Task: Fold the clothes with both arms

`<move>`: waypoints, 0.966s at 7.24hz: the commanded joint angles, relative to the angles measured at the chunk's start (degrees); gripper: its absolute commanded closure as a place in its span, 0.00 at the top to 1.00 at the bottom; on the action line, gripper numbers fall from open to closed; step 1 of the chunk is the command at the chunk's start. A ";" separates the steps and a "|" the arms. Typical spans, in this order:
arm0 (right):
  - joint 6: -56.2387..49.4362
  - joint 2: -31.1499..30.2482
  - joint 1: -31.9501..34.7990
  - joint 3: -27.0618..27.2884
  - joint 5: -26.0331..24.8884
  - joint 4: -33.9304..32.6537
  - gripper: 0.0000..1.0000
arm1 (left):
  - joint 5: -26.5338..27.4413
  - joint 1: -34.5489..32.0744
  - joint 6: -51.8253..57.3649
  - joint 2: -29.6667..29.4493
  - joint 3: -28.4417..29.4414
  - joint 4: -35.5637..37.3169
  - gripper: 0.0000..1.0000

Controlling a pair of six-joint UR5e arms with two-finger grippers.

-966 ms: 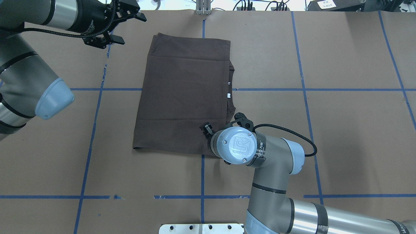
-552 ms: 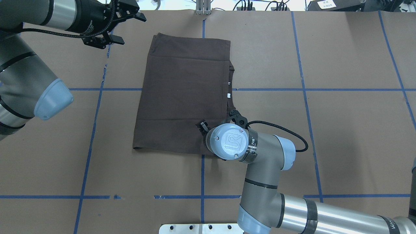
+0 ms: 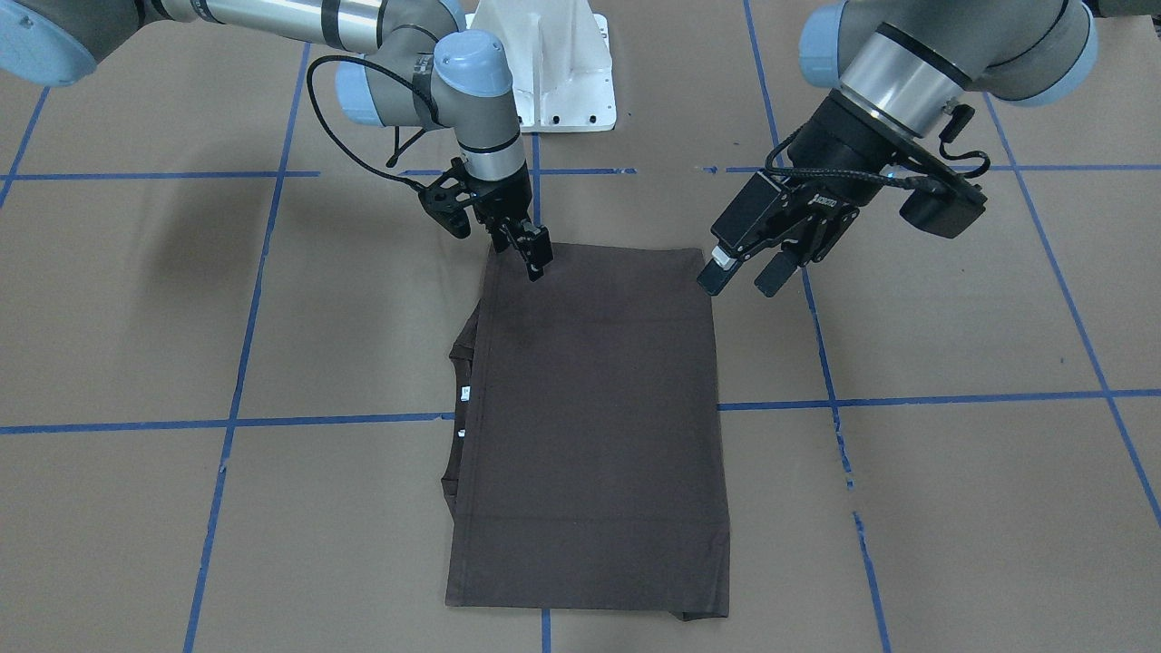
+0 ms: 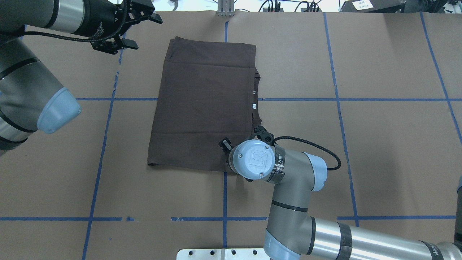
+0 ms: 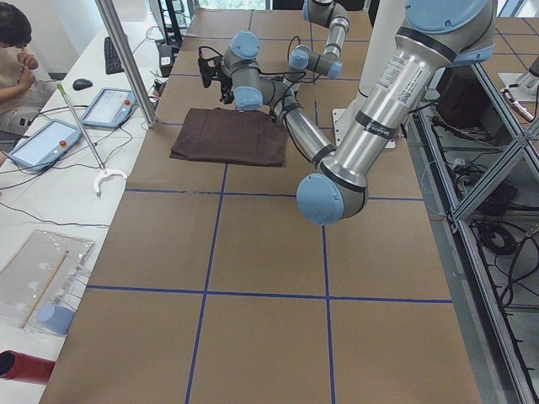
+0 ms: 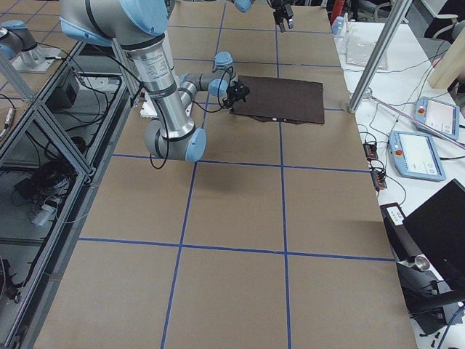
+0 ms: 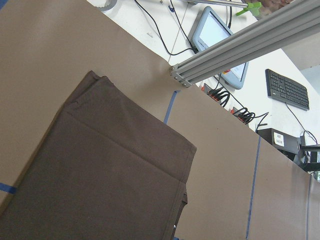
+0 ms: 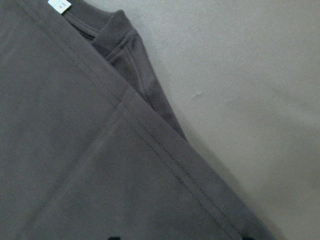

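Since a second ago, the right arm [image 4: 252, 160] has drawn its wrist a little to the left and farther onto the T-shirt's near right corner. In the last half second it has barely shifted. The left arm [image 4: 29, 90] and the garment lie as before.

The dark brown T-shirt [image 4: 202, 108] lies folded into a flat rectangle at the middle of the worktop [image 4: 379, 144], across two blue tape lines [image 4: 104, 144]. Its ribbed collar [image 4: 257, 77] and a white neck tag [image 4: 253, 106] peek out along its right edge. The top layer's hem runs straight and stitched, with the layers beneath showing slightly at the far left corner.

The right pincer [image 3: 535, 258] points down onto the near right corner. In its wrist view only two small dark tips show at the bottom edge, apart, and the cloth under them is flat and unbunched, so it looks parted and holds nothing.

The left pincer [image 4: 148, 34] hangs above the worktop just off the far left corner, its fingers [image 3: 712, 277] spread wide and empty.

Bare brown worktop runs to the right, the left and the near side of the shirt. An aluminium post [image 4: 225, 7] stands at the far edge, close to the shirt's far hem.
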 commanded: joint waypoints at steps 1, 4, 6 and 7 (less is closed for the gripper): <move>0.00 -0.11 -0.56 -0.03 0.15 -0.29 0.67 | -0.08 0.00 0.00 -0.07 -0.01 -0.04 0.98; 0.00 -0.02 -0.64 0.06 0.14 0.06 0.00 | 0.01 0.00 -1.14 -0.07 -0.10 -0.04 0.98; -0.26 0.15 -0.64 -0.12 0.15 0.23 0.00 | -0.08 0.00 -1.15 0.01 -0.10 -0.04 0.98; -0.87 0.33 -0.56 -0.12 0.15 0.15 0.00 | -0.08 0.00 -1.23 0.01 -0.19 -0.04 0.98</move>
